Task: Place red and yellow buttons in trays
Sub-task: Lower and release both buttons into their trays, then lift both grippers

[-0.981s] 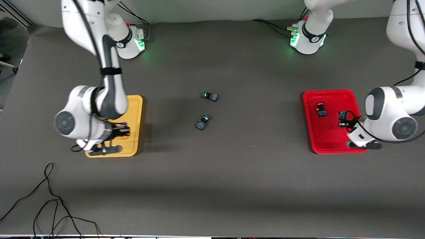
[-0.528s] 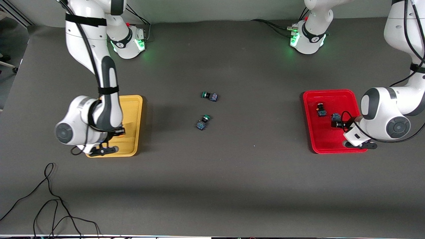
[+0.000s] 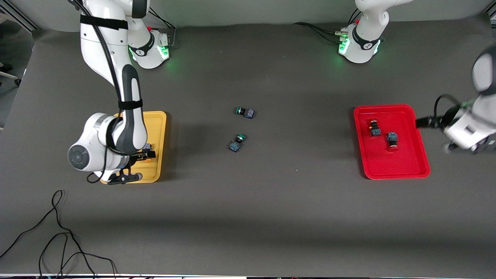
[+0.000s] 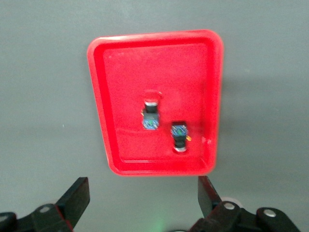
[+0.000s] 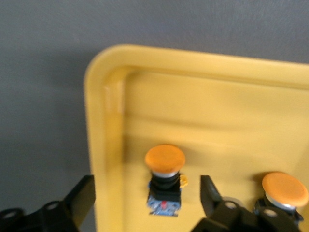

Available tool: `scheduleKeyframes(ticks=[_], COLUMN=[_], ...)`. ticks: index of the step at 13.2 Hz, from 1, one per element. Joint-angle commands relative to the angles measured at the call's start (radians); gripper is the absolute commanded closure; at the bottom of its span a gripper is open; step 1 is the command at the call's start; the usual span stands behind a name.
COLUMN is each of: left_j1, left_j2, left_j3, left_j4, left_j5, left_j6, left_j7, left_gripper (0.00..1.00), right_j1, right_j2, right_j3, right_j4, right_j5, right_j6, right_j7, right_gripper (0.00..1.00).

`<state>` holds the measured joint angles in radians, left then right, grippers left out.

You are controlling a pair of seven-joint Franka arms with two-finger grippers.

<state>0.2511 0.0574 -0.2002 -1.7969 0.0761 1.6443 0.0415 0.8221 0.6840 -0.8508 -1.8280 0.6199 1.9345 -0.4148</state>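
- Front view: the red tray [image 3: 391,141] is seen toward the left arm's end of the table, at 3 o'clock from the two green buttons [image 3: 240,128] at the centre. Two red buttons [image 3: 383,133] are lying in it, close together but apart.
- The yellow tray [image 3: 155,143] is seen toward the right arm's end, at 9 o'clock from the green buttons, partly covered by the right arm.
- The right gripper [image 3: 145,154] is held low over the yellow tray. The left gripper [image 3: 422,122] is held in the air at the red tray's edge toward the left arm's end, blurred.
- Left wrist view: the left gripper [image 4: 143,198] is shown wide open and empty, high above the red tray [image 4: 111,96]. Both red buttons [image 4: 164,126] are seen lying on the tray floor.
- Right wrist view: the right gripper [image 5: 147,195] is shown open, gripping nothing, one finger on either side of a yellow button [image 5: 165,176] lying on its side in the yellow tray [image 5: 217,106]. A second yellow button [image 5: 284,191] is seen just beside it in the tray.
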Motion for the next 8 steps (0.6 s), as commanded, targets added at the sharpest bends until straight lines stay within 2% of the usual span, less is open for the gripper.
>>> scheduleKeyframes(ticks=[1,3,4,5,6,7,8], left_j1=[-0.01,-0.012,-0.012,-0.013,-0.015,-0.016,-0.016], left_j2=[-0.141,-0.194,-0.22,-0.214,-0.179,-0.157,-0.16], left_j3=[0.004,0.004,0.004,0.004,0.004,0.004,0.002], left_j4=[-0.039,-0.076,-0.094,-0.044,0.047,0.098,0.099], left_j5=[-0.028,-0.029,-0.029,-0.025,-0.024,-0.024,-0.027], left_j6=[-0.029,-0.021,0.0,0.0,-0.023,-0.081,-0.102], left_j7=[0.009,0.011,0.011,0.015,0.037,0.067,0.054], left_gripper=[0.0,0.0,0.0,0.0,0.0,0.0,0.0], right_j1=[0.018,0.018,0.02,0.02,0.022,0.026,0.038], right_j2=[-0.04,-0.041,-0.055,-0.076,-0.111,-0.148,-0.188], right_j3=[-0.082,-0.125,-0.145,-0.149,-0.149,-0.148,-0.148], right_j4=[0.128,0.244,0.271,0.279,0.28,0.285,0.283], right_j5=[-0.02,-0.052,-0.055,-0.065,-0.104,-0.138,-0.166], right_j6=[-0.19,-0.326,-0.35,-0.353,-0.353,-0.353,-0.353], right_j7=[0.041,0.07,0.07,0.071,0.079,0.114,0.14], right_gripper=[0.0,0.0,0.0,0.0,0.0,0.0,0.0])
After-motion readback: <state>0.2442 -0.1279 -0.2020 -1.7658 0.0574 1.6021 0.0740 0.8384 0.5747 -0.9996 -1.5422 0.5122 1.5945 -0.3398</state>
